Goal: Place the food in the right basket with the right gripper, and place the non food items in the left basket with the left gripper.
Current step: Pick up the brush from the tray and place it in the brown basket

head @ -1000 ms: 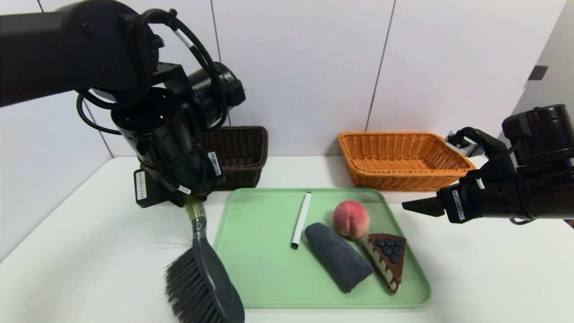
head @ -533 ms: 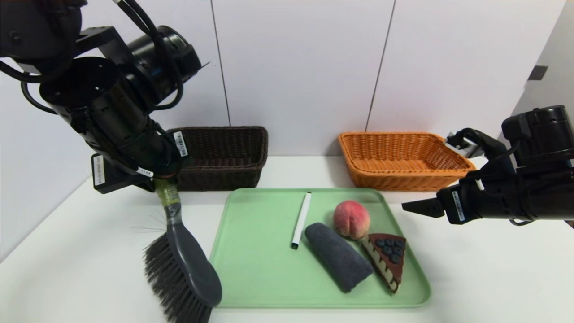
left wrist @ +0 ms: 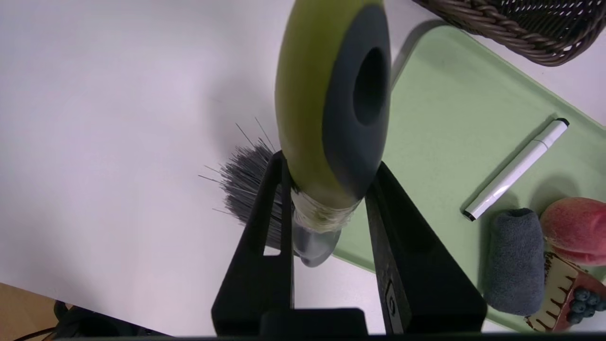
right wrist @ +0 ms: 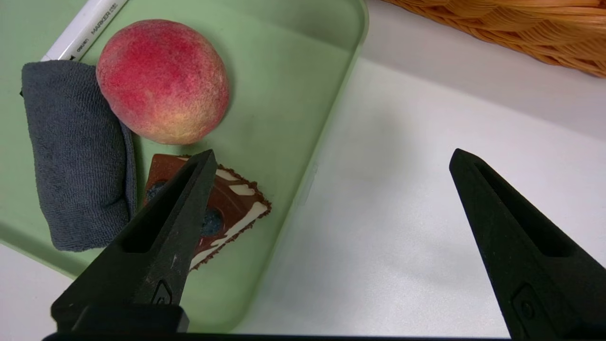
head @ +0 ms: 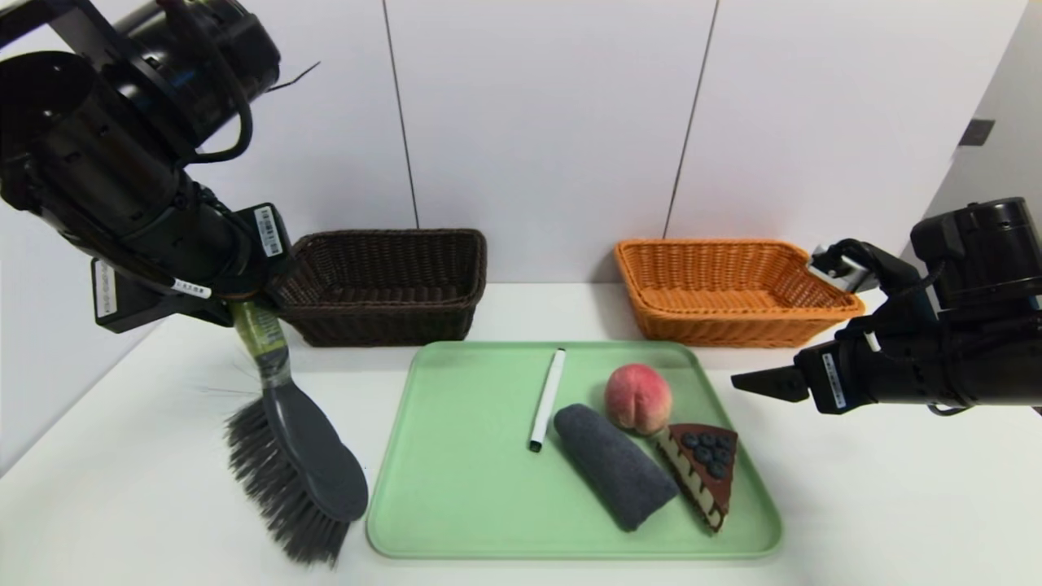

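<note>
Your left gripper (head: 244, 313) clamps the brush (head: 295, 456) handle; brush hangs steep, bristle end toward 5 o'clock. Right gripper (head: 753, 381) idle, fingers spread wide.

white table (head: 895, 488) – green tray (head: 456, 505), brown basket (head: 391, 285), orange basket (head: 733, 289)

At frame centre a tray (head: 456, 521) sits on the surface (head: 895, 505), carrying a marker (head: 546, 399), a towel (head: 615, 466), a peach (head: 638, 398) and a cake slice (head: 702, 472) from left to right. Behind it stand two baskets, one upper left (head: 391, 285), one upper right (head: 733, 289). A brush (head: 297, 456) hangs lower left.
</note>
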Available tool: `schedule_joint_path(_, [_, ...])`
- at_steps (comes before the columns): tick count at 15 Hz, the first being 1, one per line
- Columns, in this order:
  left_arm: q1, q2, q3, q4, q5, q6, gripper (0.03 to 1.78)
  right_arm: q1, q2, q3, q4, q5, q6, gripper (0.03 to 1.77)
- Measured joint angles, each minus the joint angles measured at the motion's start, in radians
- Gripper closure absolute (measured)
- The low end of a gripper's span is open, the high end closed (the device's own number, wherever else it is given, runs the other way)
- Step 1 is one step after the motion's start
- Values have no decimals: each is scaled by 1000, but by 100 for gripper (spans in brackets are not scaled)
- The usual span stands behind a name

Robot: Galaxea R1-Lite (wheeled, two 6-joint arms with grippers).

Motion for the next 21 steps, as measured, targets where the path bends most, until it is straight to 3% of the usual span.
schedule_joint_path(15, [5,-111,-1,-22,12,104,133,-6,-19,38,-1,-2,0,10])
schedule_joint_path(21, [5,-159,-1,-111,12,277,133,-7,-19,36,0,-1,1,10])
